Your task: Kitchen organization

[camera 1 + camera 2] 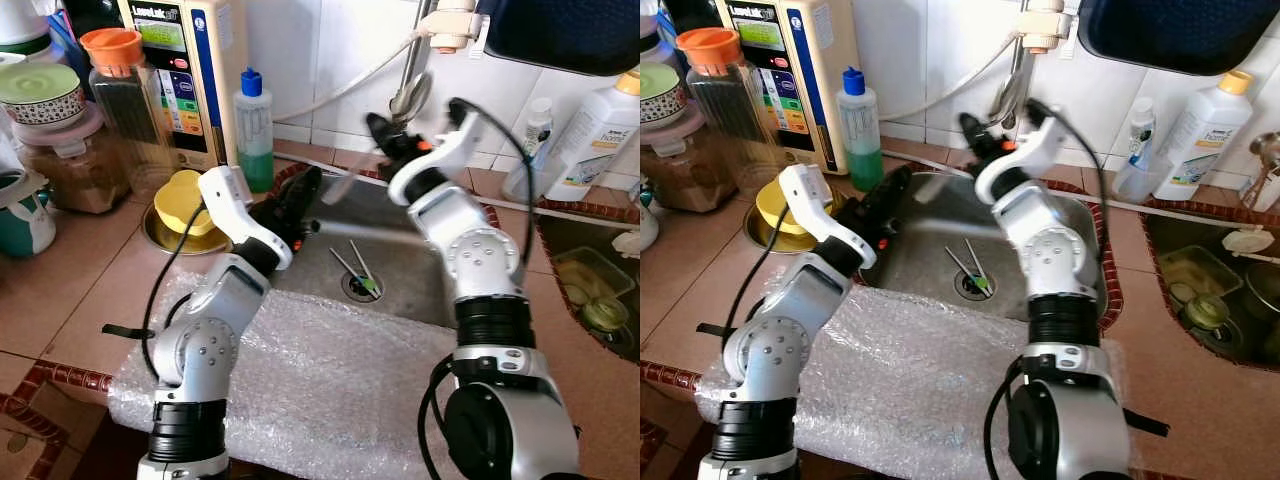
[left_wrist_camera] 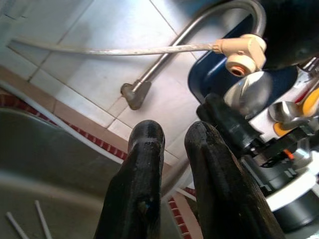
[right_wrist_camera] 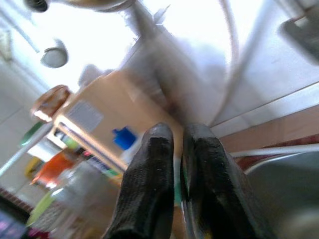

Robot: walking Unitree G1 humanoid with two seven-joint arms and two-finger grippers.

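Two chopsticks (image 1: 356, 268) lie on the sink (image 1: 400, 255) floor beside the drain, crossing into a narrow V, long axes running toward the back wall. The left gripper (image 1: 300, 205) hovers at the sink's left rim, fingers nearly together, holding nothing. The right gripper (image 1: 385, 135), fingers closed on a spoon, hangs near the faucet (image 1: 410, 75). Bubble wrap (image 1: 330, 370) covers the front counter.

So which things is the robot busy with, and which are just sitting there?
Part of the job:
- sink
- chopsticks by the drain
- left gripper at the sink's edge
- right gripper raised over the sink with a spoon

Just lying about:
- green soap bottle
- yellow bowl
- orange-lidded jar
- white bottle
- bubble wrap
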